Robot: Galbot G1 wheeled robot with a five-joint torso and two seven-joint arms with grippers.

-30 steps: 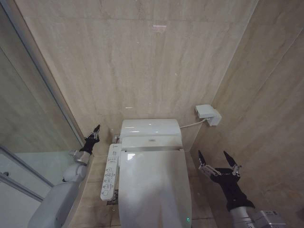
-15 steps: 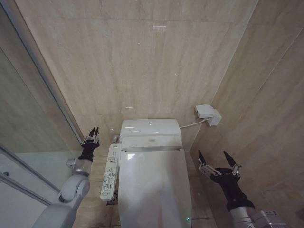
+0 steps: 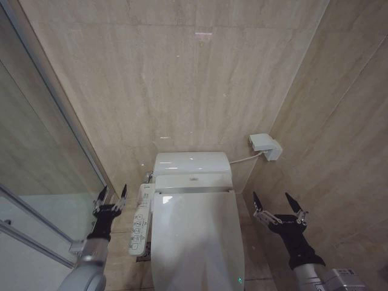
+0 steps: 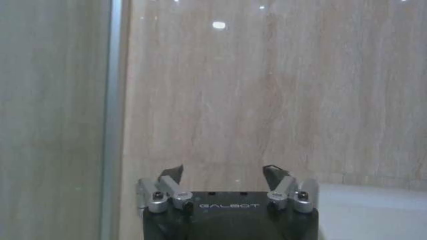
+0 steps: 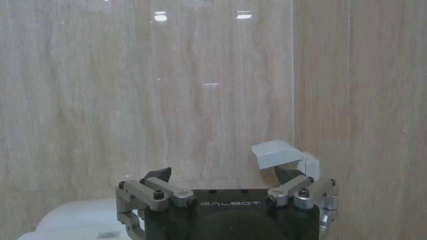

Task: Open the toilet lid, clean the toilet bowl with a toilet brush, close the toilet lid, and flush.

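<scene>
The white toilet lid lies shut over the bowl, so the toilet bowl is hidden beneath it. Behind it stands the white tank. My left gripper hovers open and empty to the left of the toilet, beside the side control panel; in the left wrist view the same gripper points at the beige wall. My right gripper is open and empty to the right of the lid, and in the right wrist view it faces the wall. The toilet brush is out of view.
A glass shower partition runs along the left. Beige tiled walls close in at the back and right. A white wall box with a cable to the tank sits on the right wall, seen too as a white box from the right wrist.
My left gripper has drawn back and up from beside the tank to alongside the control panel, and its fingers have spread open. The right arm has not moved.
</scene>
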